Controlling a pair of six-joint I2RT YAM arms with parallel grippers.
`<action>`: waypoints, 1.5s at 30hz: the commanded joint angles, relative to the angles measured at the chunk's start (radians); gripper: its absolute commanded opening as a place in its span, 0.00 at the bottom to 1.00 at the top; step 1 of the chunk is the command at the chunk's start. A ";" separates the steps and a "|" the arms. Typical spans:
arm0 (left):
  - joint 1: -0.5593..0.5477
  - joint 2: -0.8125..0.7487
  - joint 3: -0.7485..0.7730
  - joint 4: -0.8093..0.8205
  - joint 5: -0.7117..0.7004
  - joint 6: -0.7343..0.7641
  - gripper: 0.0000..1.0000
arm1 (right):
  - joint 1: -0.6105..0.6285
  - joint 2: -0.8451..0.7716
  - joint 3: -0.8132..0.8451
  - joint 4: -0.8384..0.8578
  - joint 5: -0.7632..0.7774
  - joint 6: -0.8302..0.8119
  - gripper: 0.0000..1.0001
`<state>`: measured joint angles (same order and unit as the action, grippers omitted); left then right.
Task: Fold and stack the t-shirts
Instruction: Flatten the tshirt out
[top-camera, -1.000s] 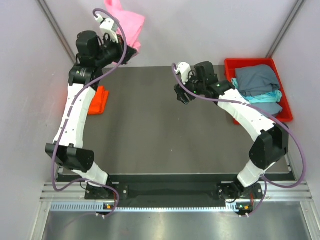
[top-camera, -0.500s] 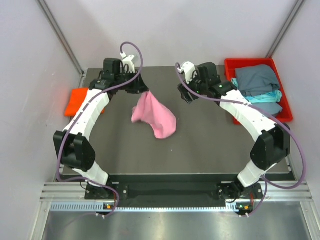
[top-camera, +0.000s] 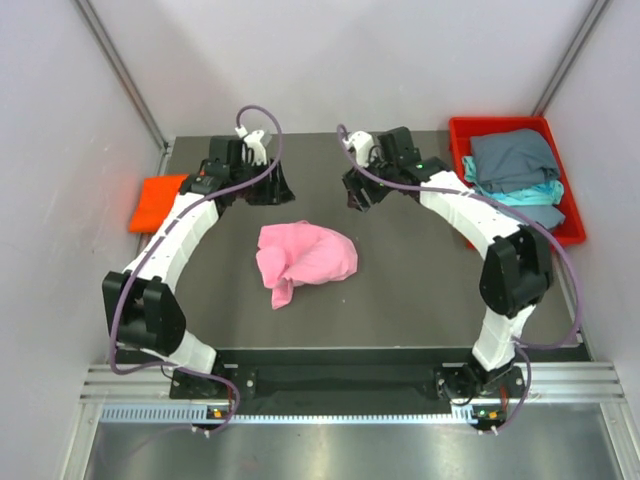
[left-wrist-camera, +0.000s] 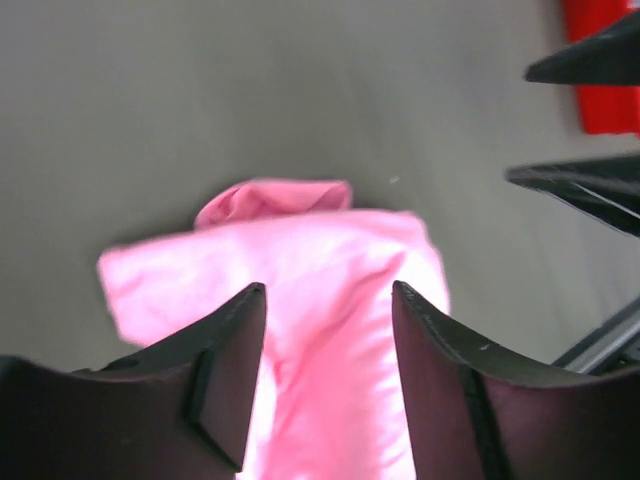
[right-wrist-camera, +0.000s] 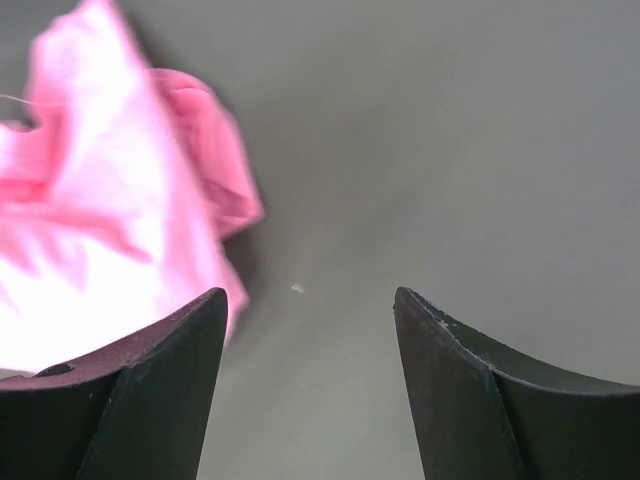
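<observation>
Spanning most of the overhead view, a dark grey matte table top (top-camera: 420, 290) carries two white-and-black robot arms that curve in from the near edge toward each other. A rigid red plastic tray (top-camera: 500, 124) sits at the far right corner, holding a folded grey-blue t-shirt (top-camera: 512, 158) on top of a teal t-shirt (top-camera: 530, 194). A crumpled light pink t-shirt (top-camera: 305, 257) lies loose near the middle of the table, between the arms and nearer than both grippers. A bright orange t-shirt (top-camera: 158, 200) rests at the table's far left edge, beside the left arm.

The left gripper (top-camera: 268, 190) hangs just beyond the pink shirt's far edge, apart from it, and the right gripper (top-camera: 358, 192) stands near it, facing it.

Only the wrist cameras show the jaws clearly. From the left wrist, the left gripper (left-wrist-camera: 328, 295) has its dark fingers spread with nothing pinched, the pink shirt (left-wrist-camera: 320, 270) lying on the table below; the right gripper's black fingers and a strip of red tray show at that view's right edge. From the right wrist, the right gripper (right-wrist-camera: 308, 295) is likewise spread and empty over bare table, the blurred pink shirt (right-wrist-camera: 100, 230) to its left.
</observation>
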<state>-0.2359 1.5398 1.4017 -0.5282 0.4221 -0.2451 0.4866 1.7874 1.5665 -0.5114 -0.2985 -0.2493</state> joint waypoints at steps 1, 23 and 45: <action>0.036 -0.064 -0.043 0.004 -0.123 -0.039 0.59 | 0.078 0.055 0.118 -0.024 -0.180 -0.059 0.68; 0.306 -0.106 -0.053 0.068 -0.057 -0.118 0.66 | 0.242 0.285 0.184 -0.101 -0.047 -0.173 0.41; 0.311 -0.118 -0.136 0.109 -0.031 -0.158 0.64 | 0.239 0.024 0.447 -0.101 0.061 -0.254 0.00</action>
<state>0.0696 1.4677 1.2755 -0.4767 0.3733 -0.3920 0.7303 1.9362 1.9060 -0.6365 -0.2470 -0.4618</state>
